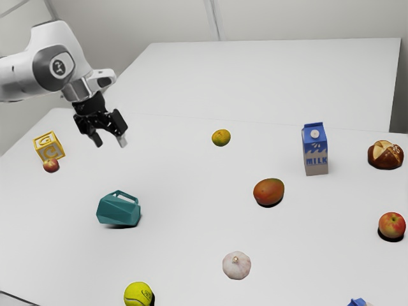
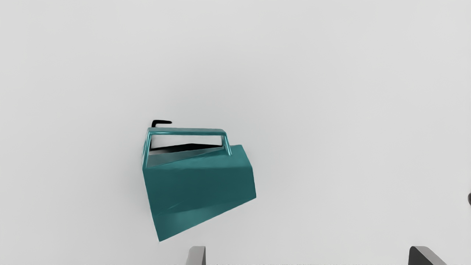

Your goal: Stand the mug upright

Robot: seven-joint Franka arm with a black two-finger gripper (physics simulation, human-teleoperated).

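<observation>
Exterior view: the lower edge crops the tennis ball and a blue-topped object, type indeterminate; the left edge crops the arm. The underside of the mug is hidden. Wrist view: the border truncates the fingers and a dark, unidentifiable item.

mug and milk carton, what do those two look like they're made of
The mug looks like smooth, slightly glossy hard plastic, going by its flat facets and the bright glints along its handle; glazed ceramic or painted metal is possible. The carton seems to be matte printed paperboard, judging by its flat sides, ridged top and printed lettering.
</observation>
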